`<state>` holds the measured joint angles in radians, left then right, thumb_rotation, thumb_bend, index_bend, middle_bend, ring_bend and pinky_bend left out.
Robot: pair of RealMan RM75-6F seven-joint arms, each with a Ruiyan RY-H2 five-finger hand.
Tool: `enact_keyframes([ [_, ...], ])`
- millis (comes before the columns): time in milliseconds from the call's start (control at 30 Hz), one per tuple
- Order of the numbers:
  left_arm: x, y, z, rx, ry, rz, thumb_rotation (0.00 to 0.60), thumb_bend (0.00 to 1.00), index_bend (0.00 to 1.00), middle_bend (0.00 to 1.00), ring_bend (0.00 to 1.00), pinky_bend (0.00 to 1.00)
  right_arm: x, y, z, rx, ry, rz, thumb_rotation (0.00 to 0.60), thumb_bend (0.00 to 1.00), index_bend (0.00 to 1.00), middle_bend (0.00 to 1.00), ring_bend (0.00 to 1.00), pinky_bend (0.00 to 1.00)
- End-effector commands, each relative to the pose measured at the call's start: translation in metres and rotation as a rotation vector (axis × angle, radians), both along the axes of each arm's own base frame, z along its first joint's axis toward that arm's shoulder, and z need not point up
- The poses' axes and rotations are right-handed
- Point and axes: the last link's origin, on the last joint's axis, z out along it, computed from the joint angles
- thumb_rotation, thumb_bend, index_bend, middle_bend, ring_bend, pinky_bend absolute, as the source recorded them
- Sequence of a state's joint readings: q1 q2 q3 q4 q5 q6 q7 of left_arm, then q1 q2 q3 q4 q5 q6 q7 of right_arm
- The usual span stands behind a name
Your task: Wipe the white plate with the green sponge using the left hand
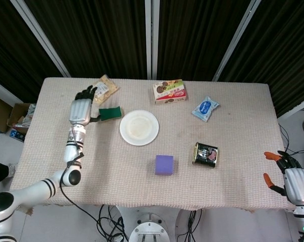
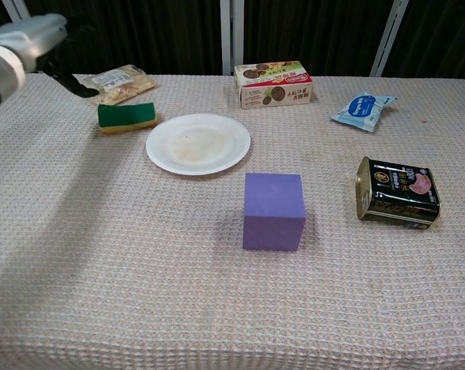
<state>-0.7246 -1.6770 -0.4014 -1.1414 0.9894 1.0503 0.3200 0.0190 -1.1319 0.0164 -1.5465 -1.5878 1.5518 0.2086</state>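
Fingers of left hand [image 1: 81, 107]: spread apart, holding nothing, raised just left of green sponge [image 1: 110, 113]. Sponge: flat on table [image 1: 232, 166], just left of white plate [image 1: 139, 127], apart from hand. Right hand [image 1: 292, 179]: beyond table's near right corner, fingers apart, holding nothing. Other items: purple block [image 1: 164, 164], dark can [image 1: 205, 154], snack box [image 1: 170, 91], blue packet [image 1: 205, 108], snack bag [image 1: 104, 88].

Green sponge [image 1: 110, 113] unobstructed above; snack bag [image 1: 103, 89] just behind, white plate [image 1: 139, 127] beside.
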Motion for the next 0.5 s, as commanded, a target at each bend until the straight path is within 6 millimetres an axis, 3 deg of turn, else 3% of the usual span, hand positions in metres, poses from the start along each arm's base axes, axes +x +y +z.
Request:
enact_keyframes([
  [33, -0.048, -0.054, 0.08, 0.078, 0.098, -0.089, 0.6, 0.17, 0.08, 0.05, 0.1, 0.14, -0.004, 0.0, 0.001, -0.002, -0.014, -0.006, 0.6, 0.26, 0.25, 0.3, 0.16, 0.24],
  [133, -0.071, -0.082, 0.109, 0.085, 0.155, -0.101, 0.6, 0.17, 0.11, 0.07, 0.1, 0.14, -0.005, -0.001, 0.001, 0.002, -0.025, -0.003, 0.6, 0.26, 0.25, 0.3, 0.16, 0.24],
  [267, -0.099, -0.13, 0.138, 0.102, 0.094, -0.07, 0.6, 0.16, 0.15, 0.08, 0.1, 0.14, -0.003, -0.003, 0.0, 0.006, -0.035, 0.013, 0.6, 0.26, 0.25, 0.3, 0.16, 0.23],
  [500, -0.129, -0.206, 0.146, 0.076, 0.168, 0.021, 0.6, 0.16, 0.15, 0.09, 0.1, 0.14, 0.003, -0.004, -0.008, 0.024, -0.034, 0.03, 0.6, 0.26, 0.25, 0.3, 0.16, 0.23],
])
